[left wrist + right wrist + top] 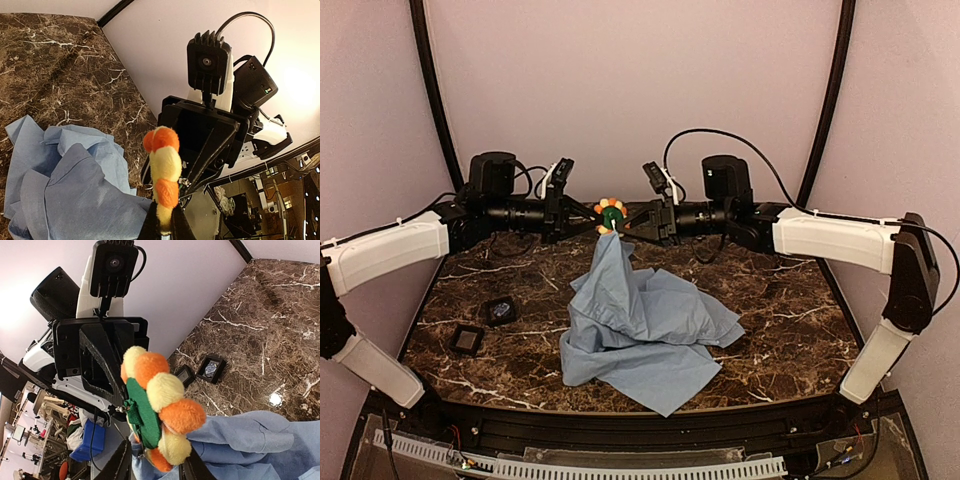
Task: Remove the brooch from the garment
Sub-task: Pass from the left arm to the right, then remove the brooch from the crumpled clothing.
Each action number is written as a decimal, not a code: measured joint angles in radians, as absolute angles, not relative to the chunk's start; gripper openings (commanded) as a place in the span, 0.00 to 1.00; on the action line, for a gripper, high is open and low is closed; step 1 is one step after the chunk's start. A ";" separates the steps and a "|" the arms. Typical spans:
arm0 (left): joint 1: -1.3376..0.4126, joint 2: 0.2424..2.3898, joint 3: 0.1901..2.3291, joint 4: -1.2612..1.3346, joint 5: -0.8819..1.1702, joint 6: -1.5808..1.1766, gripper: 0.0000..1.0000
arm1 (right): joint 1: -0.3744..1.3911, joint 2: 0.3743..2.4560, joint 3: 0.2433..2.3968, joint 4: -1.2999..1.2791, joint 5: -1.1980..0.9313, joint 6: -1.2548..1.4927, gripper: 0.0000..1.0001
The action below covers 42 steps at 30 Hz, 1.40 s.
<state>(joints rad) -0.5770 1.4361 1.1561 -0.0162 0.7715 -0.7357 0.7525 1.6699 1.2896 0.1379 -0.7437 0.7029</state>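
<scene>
Marble-patterned brown table [790, 300] carries the light blue fabric shirt [640, 330], one peak hanging from the orange, yellow and green flower brooch [611, 212] aloft at far centre. Your left gripper [596, 217] pinches the brooch; whether your right gripper [630, 222] clamps anything, you cannot tell. Two small black square boxes [500, 311] sit left, contents unreadable.

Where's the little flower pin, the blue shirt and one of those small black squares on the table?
flower pin [611, 212]: overhead view, its green centre.
blue shirt [650, 335]: overhead view, crumpled middle of the heap.
black square [467, 340]: overhead view, middle of the nearer one.
</scene>
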 measured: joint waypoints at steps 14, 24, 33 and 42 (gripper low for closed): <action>-0.575 1.436 1.157 -0.030 0.764 -0.699 0.71 | 0.747 1.687 1.306 0.152 -0.755 0.712 0.00; -0.601 1.433 1.156 -0.245 0.667 -0.489 0.93 | 0.747 1.687 1.330 0.042 -0.675 0.663 0.00; -0.694 1.441 1.176 -0.394 0.574 -0.347 0.53 | 0.747 1.687 1.365 -0.050 -0.628 0.625 0.00; -0.718 1.496 1.225 -0.413 0.543 -0.323 0.01 | 0.748 1.687 1.386 -0.151 -0.591 0.566 0.00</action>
<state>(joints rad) -0.7177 1.4960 1.2251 -0.4129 0.5430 -0.3229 0.7479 1.6871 1.3865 -0.1513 -0.5915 0.5663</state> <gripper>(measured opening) 0.041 0.008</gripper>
